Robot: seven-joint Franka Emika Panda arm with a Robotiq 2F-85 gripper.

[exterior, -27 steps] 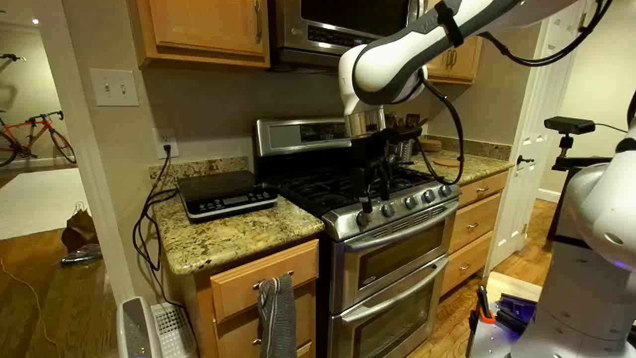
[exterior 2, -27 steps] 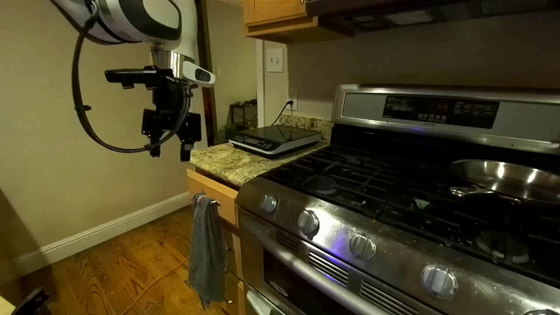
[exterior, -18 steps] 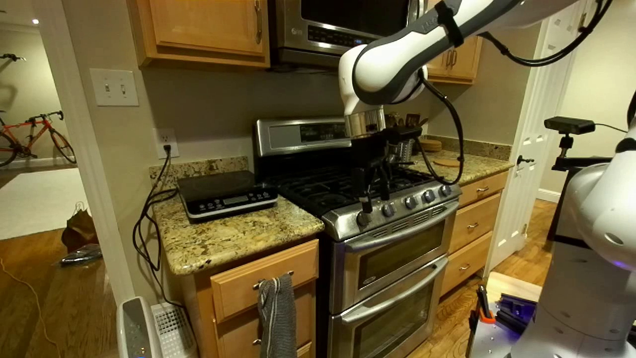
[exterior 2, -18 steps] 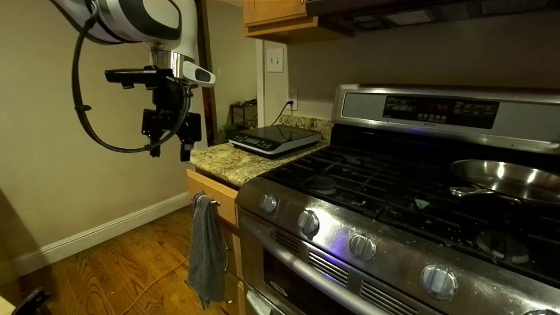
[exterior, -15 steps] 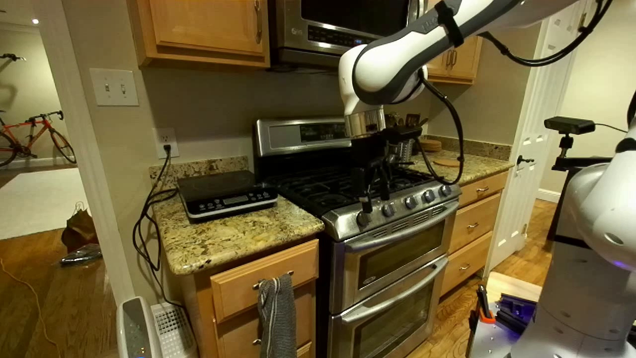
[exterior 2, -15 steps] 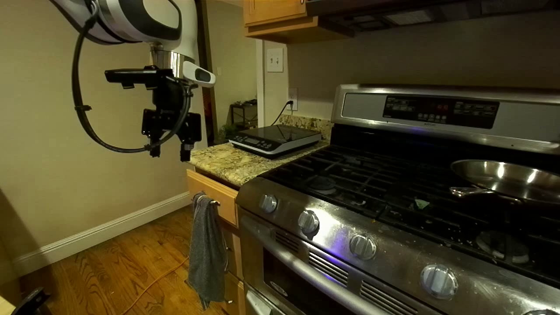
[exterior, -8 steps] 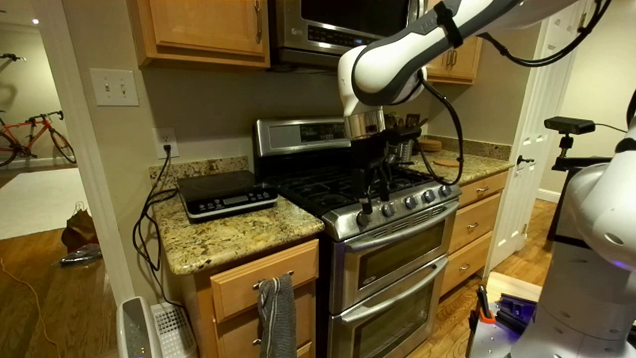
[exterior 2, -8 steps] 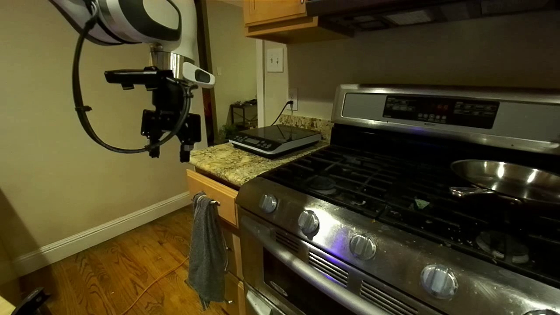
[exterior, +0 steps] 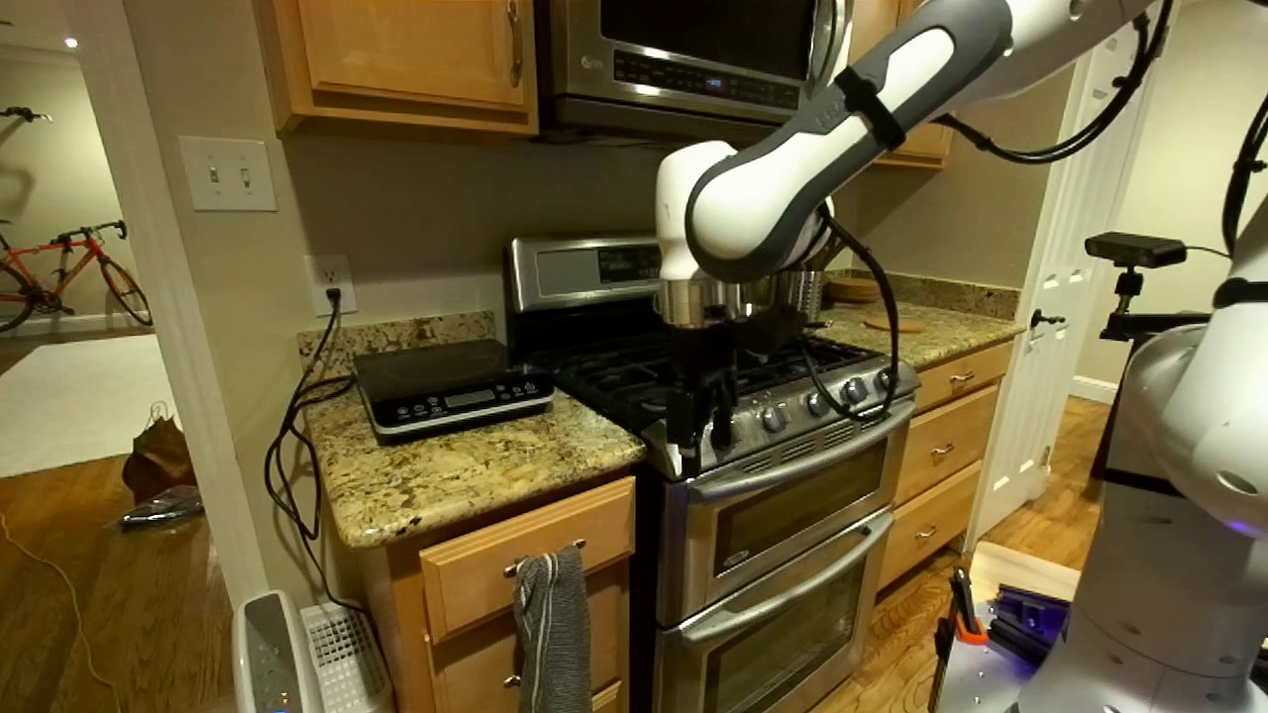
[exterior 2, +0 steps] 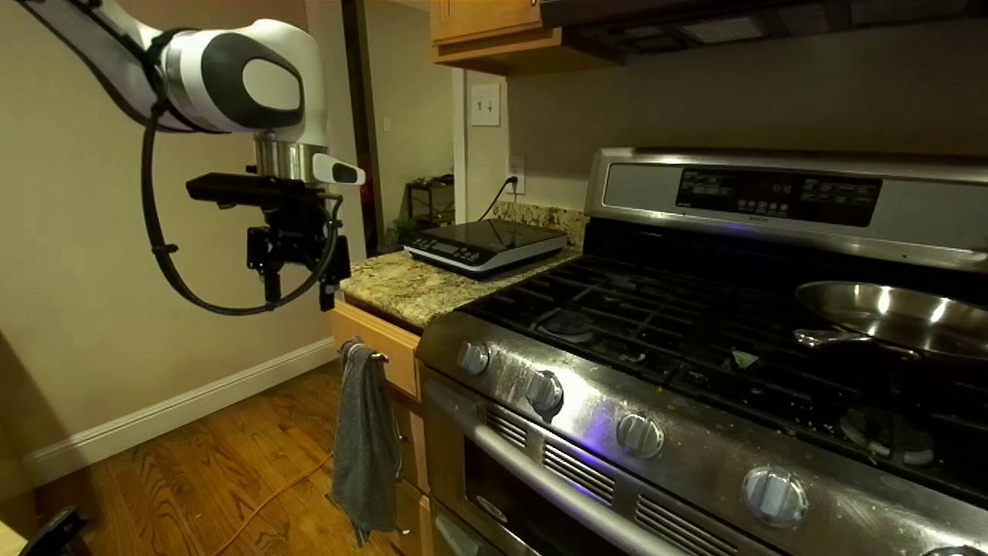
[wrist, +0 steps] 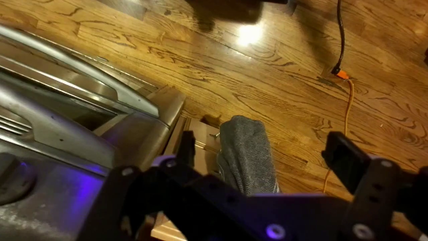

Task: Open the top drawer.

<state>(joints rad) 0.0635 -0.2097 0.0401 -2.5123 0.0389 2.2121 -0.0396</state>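
In an exterior view, the gripper (exterior 2: pixel 299 300) hung lower than before, its fingers (exterior 2: pixel 327 296) spread wide and apart from the top drawer (exterior 2: pixel 397 357) to its right, where a grey towel (exterior 2: pixel 364 448) draped over the handle (exterior 2: pixel 379 357)

Robot arm (exterior: pixel 827 149), in both exterior views: wht, dk grey panels (exterior 2: pixel 224 86).
Blk strap (exterior: pixel 872 111) round it, upper R of frame; silver collar (exterior 2: pixel 289 159) at wrist; wht wrist piece (exterior 2: pixel 325 167) w/ dk oval inset (exterior 2: pixel 345 173); blk cable (exterior 2: pixel 147 189) in loop, small clip (exterior 2: pixel 167 249) on it. Gripper (exterior 2: pixel 299 298) mostly blk, blocky fingers (wrist: pixel 346 164), round metal screws (wrist: pixel 276 231) low in wrist view, purple sheen. Base (exterior: pixel 1154 594) pale, lower R, few round recesses (exterior: pixel 1236 482).
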